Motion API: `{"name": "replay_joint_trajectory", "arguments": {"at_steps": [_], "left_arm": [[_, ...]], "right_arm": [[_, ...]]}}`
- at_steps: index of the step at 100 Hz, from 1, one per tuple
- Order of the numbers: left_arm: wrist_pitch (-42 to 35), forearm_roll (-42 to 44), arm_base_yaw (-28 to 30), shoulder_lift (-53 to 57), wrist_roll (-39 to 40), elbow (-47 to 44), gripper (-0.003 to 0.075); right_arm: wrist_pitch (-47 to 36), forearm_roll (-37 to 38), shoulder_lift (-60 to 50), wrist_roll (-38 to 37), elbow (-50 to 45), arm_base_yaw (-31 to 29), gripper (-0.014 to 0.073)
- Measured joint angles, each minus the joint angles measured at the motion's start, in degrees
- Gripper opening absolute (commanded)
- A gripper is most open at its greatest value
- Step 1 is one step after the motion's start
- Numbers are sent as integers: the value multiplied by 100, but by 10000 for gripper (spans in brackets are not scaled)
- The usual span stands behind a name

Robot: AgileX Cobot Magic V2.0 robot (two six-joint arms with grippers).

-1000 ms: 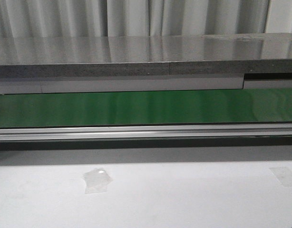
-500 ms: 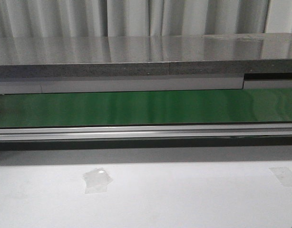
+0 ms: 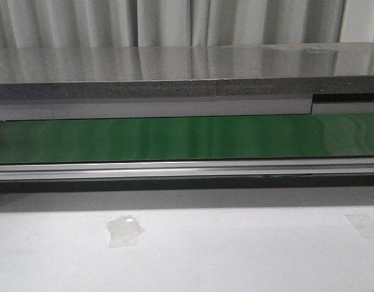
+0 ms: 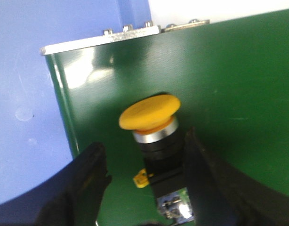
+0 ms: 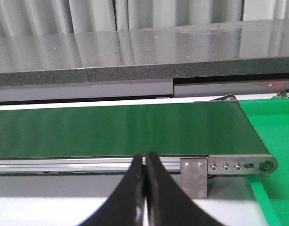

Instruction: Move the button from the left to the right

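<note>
Button (image 4: 150,113) on the green belt (image 4: 229,84), between my left pincer's (image 4: 144,174) spread fingers.
One finger (image 4: 201,169) touches its black body; my right pincer (image 5: 145,188) is closed, empty, by the belt's other end.

No readable text, labels or numbers

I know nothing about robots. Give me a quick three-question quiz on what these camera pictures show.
1. True or false: the left tool has its fingers spread on either side of the button.
2. The button stands on: A) bare white table, B) green belt, C) grey shelf.
3. Fill in: the right tool has its fingers pressed ____ with nothing between them.

Key: 1 true; 2 B; 3 together.
</note>
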State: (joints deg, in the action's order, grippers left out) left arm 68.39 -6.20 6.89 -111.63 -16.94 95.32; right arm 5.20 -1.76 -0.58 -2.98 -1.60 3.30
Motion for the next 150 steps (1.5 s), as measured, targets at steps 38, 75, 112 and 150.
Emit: {"name": "replay_joint_trajectory", "arguments": {"at_steps": [38,75,112,150], "left_arm": [[-771,-513,0,1199,-307,0,369],[-1825,-734,-153,2886,-331,-989,369],[-4292,-829,-1018,5121,-331,-3989,369],[-5490,-888,-1138,7346,-331,-6486,369]], "right_arm": [[0,0,0,0,0,0,-101],[0,0,0,0,0,0,-68],[0,0,0,0,0,0,-68],[0,0,0,0,0,0,-68]]}}
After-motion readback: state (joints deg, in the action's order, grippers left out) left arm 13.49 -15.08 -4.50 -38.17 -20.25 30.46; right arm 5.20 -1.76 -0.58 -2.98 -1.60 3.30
